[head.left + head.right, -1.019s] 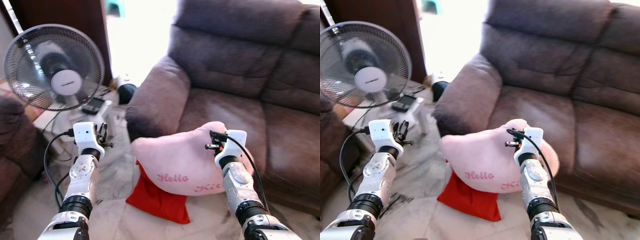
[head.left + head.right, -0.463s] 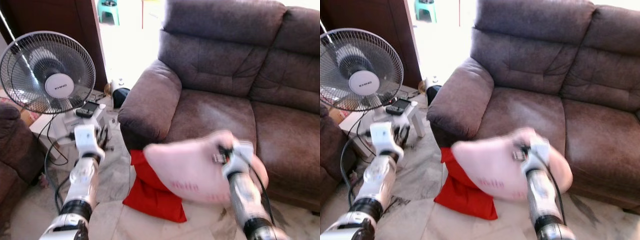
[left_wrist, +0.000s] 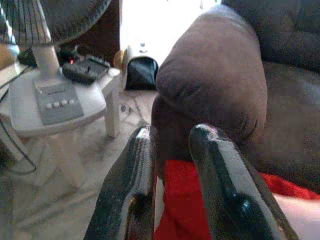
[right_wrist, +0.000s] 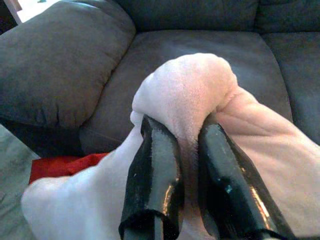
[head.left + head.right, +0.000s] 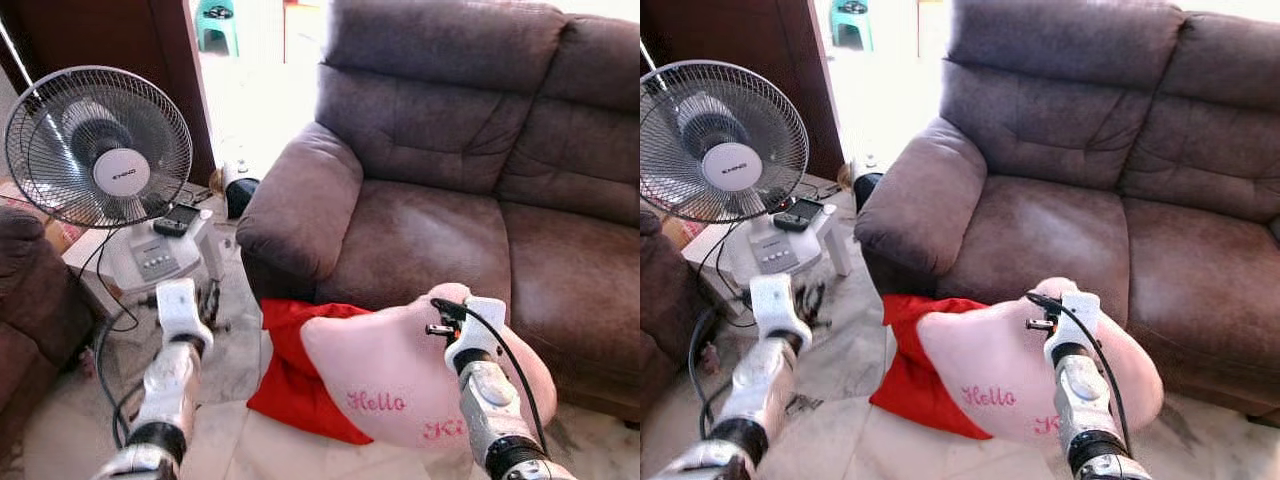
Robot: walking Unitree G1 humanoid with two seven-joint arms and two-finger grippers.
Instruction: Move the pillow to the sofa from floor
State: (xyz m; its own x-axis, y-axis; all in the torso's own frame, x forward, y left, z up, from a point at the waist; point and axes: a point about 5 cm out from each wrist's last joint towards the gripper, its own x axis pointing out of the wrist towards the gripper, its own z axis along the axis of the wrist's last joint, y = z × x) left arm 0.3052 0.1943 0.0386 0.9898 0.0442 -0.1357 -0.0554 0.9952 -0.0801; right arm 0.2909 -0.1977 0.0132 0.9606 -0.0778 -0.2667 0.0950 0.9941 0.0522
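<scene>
Pillow (image 5: 400, 375), pink, pinched at its top fold by my right gripper (image 4: 176, 131), now hangs lower and steadier than half a second ago, near the sofa (image 5: 440, 235) seat's front edge, above the red cushion (image 5: 290, 375). Left gripper (image 3: 172, 137) idles, narrow gap.

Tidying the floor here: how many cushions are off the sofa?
2: the pink pillow pinched in the right gripper, and a red cushion on the floor behind it, partly hidden.
</scene>
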